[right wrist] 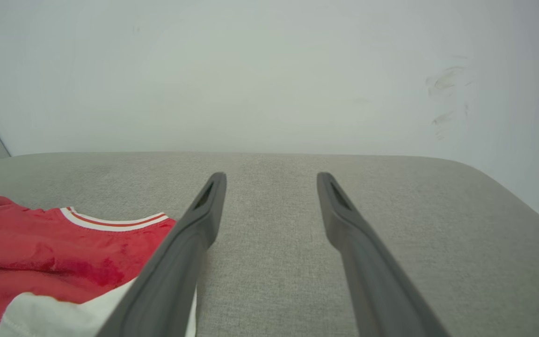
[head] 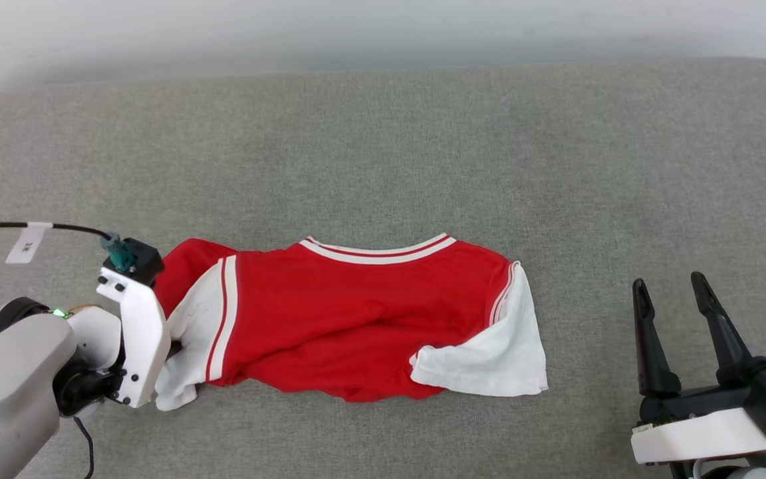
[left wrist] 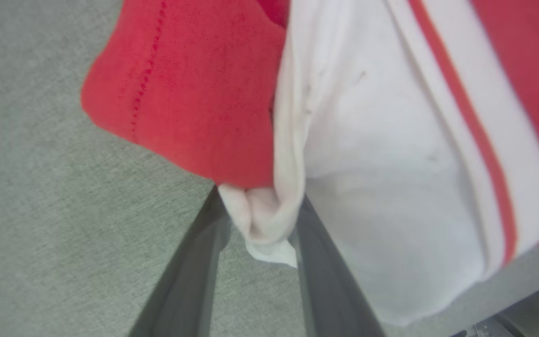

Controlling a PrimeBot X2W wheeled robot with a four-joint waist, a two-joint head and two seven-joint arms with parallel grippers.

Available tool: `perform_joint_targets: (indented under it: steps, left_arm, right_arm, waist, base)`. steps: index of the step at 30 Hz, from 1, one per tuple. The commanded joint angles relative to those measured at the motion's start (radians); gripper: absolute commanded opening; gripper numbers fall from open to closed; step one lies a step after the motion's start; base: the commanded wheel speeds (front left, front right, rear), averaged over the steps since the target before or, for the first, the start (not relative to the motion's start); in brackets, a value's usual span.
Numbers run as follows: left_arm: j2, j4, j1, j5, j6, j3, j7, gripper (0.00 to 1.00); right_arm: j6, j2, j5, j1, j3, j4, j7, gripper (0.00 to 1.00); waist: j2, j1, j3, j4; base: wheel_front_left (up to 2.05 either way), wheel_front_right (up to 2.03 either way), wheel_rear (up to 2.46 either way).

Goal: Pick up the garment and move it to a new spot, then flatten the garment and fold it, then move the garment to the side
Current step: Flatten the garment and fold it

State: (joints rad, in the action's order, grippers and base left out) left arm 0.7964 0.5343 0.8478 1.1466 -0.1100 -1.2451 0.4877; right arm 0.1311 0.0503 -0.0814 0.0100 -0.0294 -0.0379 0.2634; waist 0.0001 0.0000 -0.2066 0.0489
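Observation:
The garment [head: 356, 313] lies spread across a grey padded surface [head: 383, 146], collar toward the far side, a white sleeve at each end and its lower hem rumpled. My left gripper [left wrist: 260, 199] is at the shirt's left sleeve. Its fingers stand apart, with a bunched fold of white sleeve [left wrist: 262, 220] still lying between them. Red cloth of the garment [left wrist: 185, 93] rests just beyond the fingertips. My right gripper [head: 669, 283] hovers open and empty to the right of the shirt, clear of the right sleeve [head: 489, 359]. In the right wrist view the garment [right wrist: 40, 252] sits left of that gripper [right wrist: 272, 178].
A black cable with a white tag [head: 27, 243] runs to my left wrist. A pale wall [right wrist: 269, 70] rises behind the surface's far edge. The grey surface's rounded right corner [right wrist: 498, 187] lies beyond my right gripper.

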Motion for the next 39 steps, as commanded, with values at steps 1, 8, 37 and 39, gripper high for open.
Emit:
perform_joint_targets:
  steps: [1,8,37,39]
  left_arm:
    - [-0.015,0.008,-0.013,-0.015,0.005,0.005,-0.037,1.0]
    - [-0.034,-0.002,-0.038,-0.119,0.093,0.08,-0.433,1.0]
    - [-0.327,-0.58,-0.763,-0.683,0.545,0.914,-0.753,1.0]
    - [-0.368,-0.59,-0.787,-0.719,0.524,0.956,-0.753,1.0]
  right_arm:
    - [-0.001,0.0,0.007,0.007,-0.002,0.0,0.002,1.0]
    - [-0.001,0.0,0.094,-0.039,-0.018,-0.026,0.002,1.0]
    - [-0.001,0.523,-0.285,-0.543,0.644,0.13,-0.683,1.0]
    - [-0.001,0.576,-0.372,-0.565,0.702,0.116,-0.818,1.0]
  waist:
    - [-0.0001,0.0,0.015,-0.002]
    - [-0.0001,0.0,0.079,-0.013]
    - [-0.0001,0.0,0.127,-0.074]
    - [-0.0001,0.0,0.119,-0.08]
  base:
    - [0.0,0.0,0.0]
    - [0.0,0.0,0.0]
    - [0.0,0.0,0.0]
    - [0.0,0.0,0.0]
